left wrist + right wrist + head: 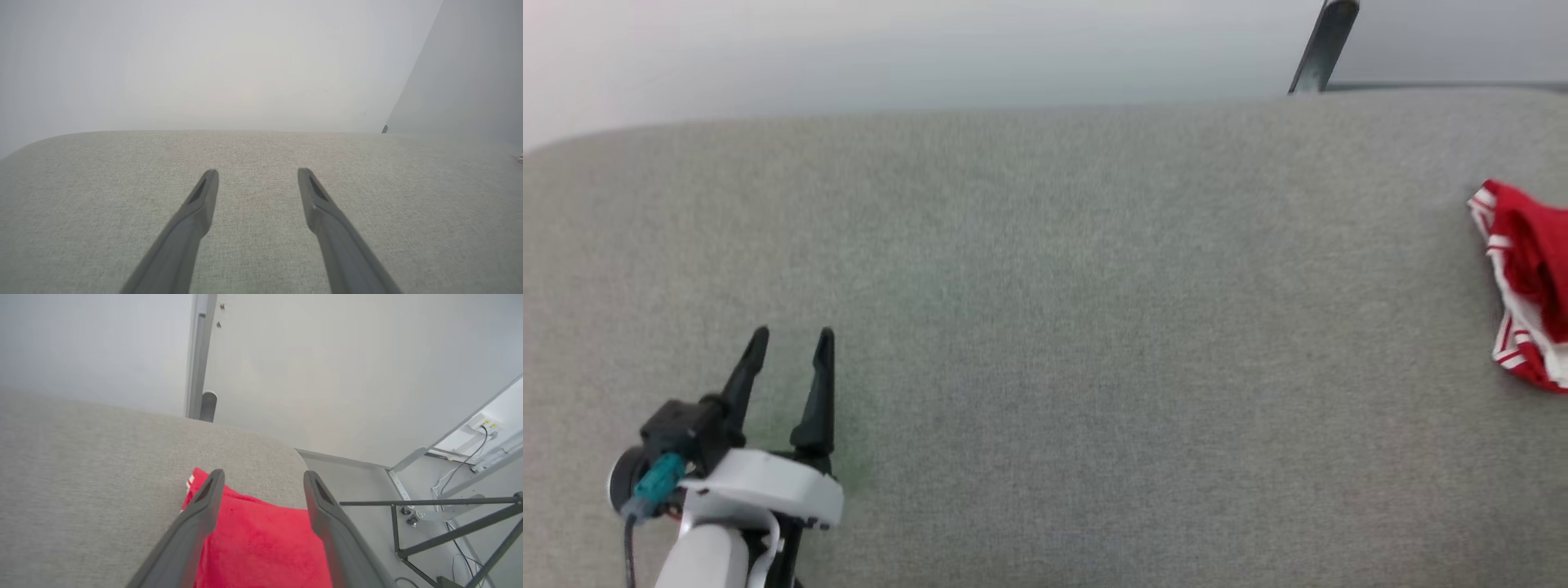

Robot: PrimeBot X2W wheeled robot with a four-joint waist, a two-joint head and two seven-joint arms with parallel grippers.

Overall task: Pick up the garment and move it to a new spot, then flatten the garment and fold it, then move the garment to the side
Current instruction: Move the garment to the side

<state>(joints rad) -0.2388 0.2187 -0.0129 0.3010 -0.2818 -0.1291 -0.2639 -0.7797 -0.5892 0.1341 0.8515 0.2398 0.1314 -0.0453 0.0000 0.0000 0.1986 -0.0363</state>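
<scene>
head view has the left gripper [793, 333] at the lower left, above the grey fabric-covered table [1045, 327], its two dark fingers spread apart with bare table cloth showing between them. the garment [1531, 278], red with red-and-white striped trim, lies bunched on the table at the far right edge of that view, cut off by the border and well apart from the left gripper. a dark metal post [1327, 45] rises behind the table's far edge. left wrist view looks along the left gripper [258, 171], fingers wide apart over the grey surface, pale wall beyond. right wrist view looks along the right gripper [264, 472], whose fingers are also spread wide; the garment [261, 547] shows as a red mass in the gap between them and under them, near the table's rounded corner, a strip of its white striping peeking out beside the left-hand finger. whether those fingers touch the cloth i cannot tell. past the corner stand a black metal frame [449, 522] on the pale floor and a wall socket [486, 424] with cables.
</scene>
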